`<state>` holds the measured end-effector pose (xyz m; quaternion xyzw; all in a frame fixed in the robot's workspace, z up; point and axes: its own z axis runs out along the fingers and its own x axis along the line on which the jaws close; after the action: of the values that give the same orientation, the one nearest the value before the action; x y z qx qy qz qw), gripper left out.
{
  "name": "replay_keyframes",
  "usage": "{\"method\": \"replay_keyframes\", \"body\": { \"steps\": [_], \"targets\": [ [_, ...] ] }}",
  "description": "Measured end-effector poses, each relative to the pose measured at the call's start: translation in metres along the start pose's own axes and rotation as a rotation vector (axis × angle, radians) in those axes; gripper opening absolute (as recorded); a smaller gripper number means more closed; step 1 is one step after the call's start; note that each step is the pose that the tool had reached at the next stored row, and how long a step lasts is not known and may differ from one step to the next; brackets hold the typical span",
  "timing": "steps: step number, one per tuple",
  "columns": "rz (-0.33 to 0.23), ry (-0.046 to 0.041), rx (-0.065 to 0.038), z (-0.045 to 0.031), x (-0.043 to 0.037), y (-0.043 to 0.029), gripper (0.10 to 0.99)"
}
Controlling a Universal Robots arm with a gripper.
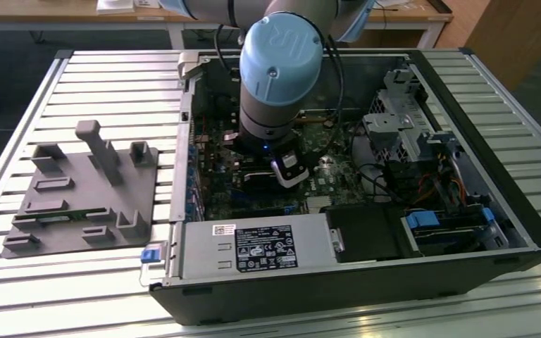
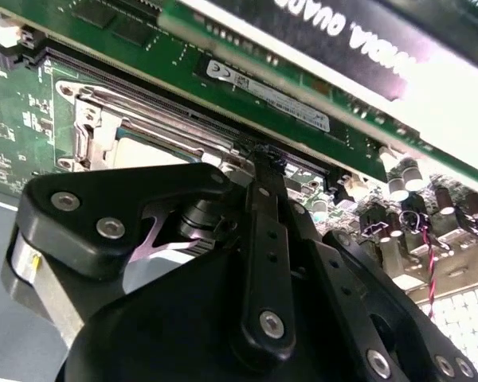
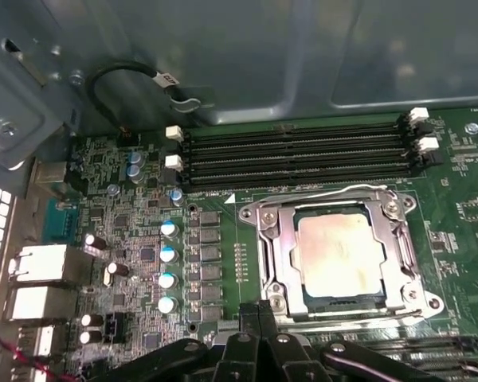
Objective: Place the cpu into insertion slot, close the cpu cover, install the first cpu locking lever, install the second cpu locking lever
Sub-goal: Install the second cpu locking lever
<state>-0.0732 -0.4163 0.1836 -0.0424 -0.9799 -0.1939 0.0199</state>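
Gripper [image 3: 259, 306] just beside cpu [image 3: 339, 248] under cpu cover [image 3: 272, 248].

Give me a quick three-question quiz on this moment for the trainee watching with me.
1. True or false: the chip already sits in the socket on the green board.
2. Which lies flat around the chip in the first wrist view? A) metal cover frame B) a cable C) a fan
3. Fill in: in the exterior view, the gripper reaches down into the open computer ____.

Key: 1 true; 2 A; 3 case
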Motion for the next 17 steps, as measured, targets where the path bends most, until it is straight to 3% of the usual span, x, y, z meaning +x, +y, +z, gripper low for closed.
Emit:
{"method": "replay_keyframes", "body": {
  "steps": [12,17],
  "targets": [
    [0.000,-0.0003,0.001,0.0016,0.0008,0.0017,0.106],
    [0.001,-0.0017,0.014,0.0015,0.0009,0.0017,0.106]
  ]
}}
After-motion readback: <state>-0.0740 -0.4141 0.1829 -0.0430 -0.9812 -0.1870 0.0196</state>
